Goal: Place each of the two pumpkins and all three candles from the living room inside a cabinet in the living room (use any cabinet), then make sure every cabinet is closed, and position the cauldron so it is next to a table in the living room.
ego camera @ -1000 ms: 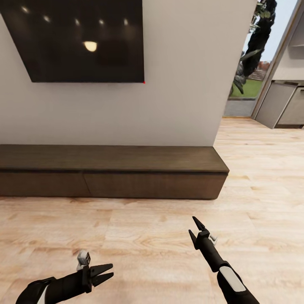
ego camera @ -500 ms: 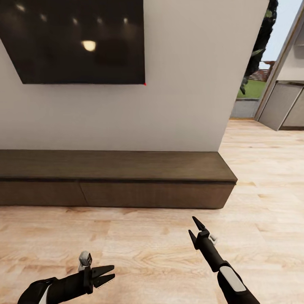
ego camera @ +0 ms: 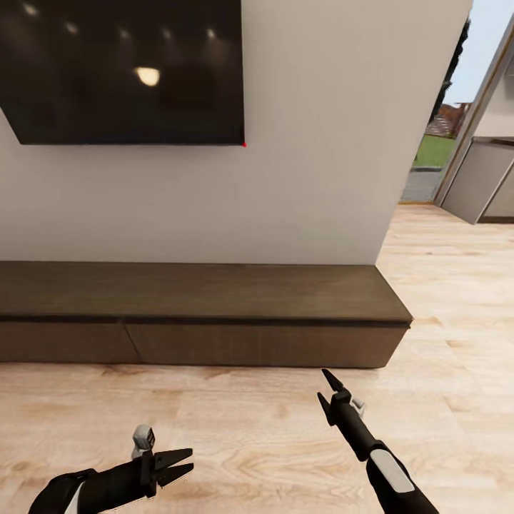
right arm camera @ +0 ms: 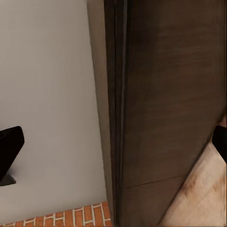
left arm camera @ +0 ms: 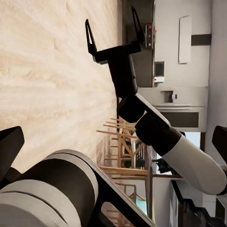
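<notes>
From the head view, the cabinet sits lower and larger in the frame than a second ago: the camera has moved closer, not the furniture. Its drawer fronts are shut, below the dark screen. The left hand and right hand hang open and empty over the floor.

The left wrist view shows the right hand with its fingers spread.

The right wrist view looks along the cabinet front, so opening a drawer is probably next.
</notes>
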